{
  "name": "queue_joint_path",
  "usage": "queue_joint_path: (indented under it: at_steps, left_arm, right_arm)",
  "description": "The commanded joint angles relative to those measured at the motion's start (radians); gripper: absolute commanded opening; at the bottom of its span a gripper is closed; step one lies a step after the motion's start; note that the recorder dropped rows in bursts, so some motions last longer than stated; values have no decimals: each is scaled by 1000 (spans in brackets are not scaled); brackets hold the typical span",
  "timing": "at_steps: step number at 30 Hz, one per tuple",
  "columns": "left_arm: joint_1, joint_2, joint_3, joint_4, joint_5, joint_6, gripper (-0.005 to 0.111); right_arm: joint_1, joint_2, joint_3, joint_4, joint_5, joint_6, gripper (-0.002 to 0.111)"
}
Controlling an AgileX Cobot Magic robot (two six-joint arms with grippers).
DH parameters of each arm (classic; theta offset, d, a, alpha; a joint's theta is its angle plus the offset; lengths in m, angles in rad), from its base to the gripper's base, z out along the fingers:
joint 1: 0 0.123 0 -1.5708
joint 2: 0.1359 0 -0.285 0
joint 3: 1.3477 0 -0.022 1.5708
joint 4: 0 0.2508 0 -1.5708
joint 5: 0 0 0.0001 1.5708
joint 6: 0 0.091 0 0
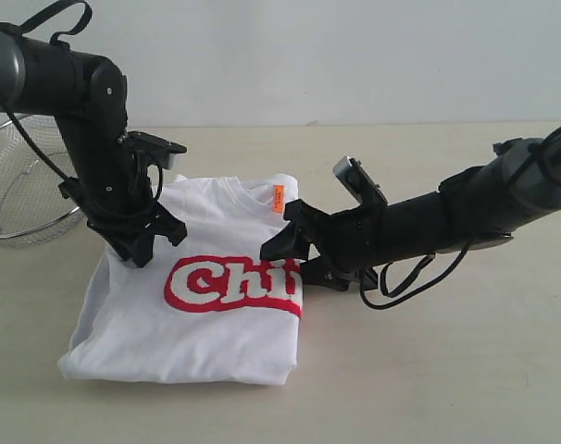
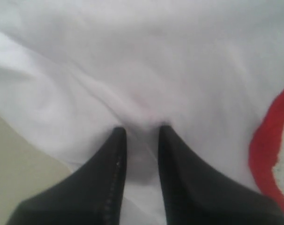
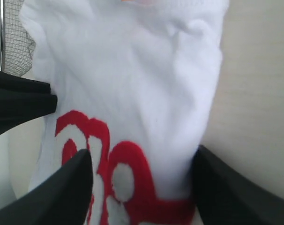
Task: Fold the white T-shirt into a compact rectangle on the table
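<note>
Left hand [image 1: 142,242] is down on the white T-shirt [image 1: 216,324], fingers drawn close together with a small pucker of white cloth pinched between them; the left wrist view is soft and blurry, but the bunching at the tips of the left hand [image 2: 142,140] shows. Right hand [image 1: 280,229] comes in low from the other side, spread wide, and the shirt's folded edge lies between its fingers with no squeeze on it; one finger sits over the red lettering [image 1: 230,282], the other out over bare surface [image 1: 447,370]. The shirt lies flat on the surface beneath both hands, folded to a rough rectangle. The lettering is cut off at the fold beside the right hand, so only "Chi" reads. The orange tag [image 1: 278,198] sits just past the right hand's fingertips, its print too small to make out. Behind the left hand, a wire-mesh bowl [image 1: 21,185] is partly hidden by the arm and clipped by the frame.
</note>
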Motion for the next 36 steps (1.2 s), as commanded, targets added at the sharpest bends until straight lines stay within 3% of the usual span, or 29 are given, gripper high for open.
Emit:
queue_joint_path:
  at_steps: [1,10,19,25,36]
  left_arm:
    - [-5,-1,2,6,4,-10,21]
    - [-5,-1,2,6,11,-10,21]
    - [-5,-1,2,6,11,-13,21]
    - [-5,-36,2,-55,13,-23,21]
    - [-5,-237,2,-115,6,-2,21]
  right_arm:
    - [36,10,-16,5,-28,-14,57]
    - [92,10,-53,6,-78,-10,53]
    - [92,10,-53,-9,-102,-10,0]
    - [56,7,-53,-99,-101,52,0]
    - [-162,7,-119,-361,51,169,0]
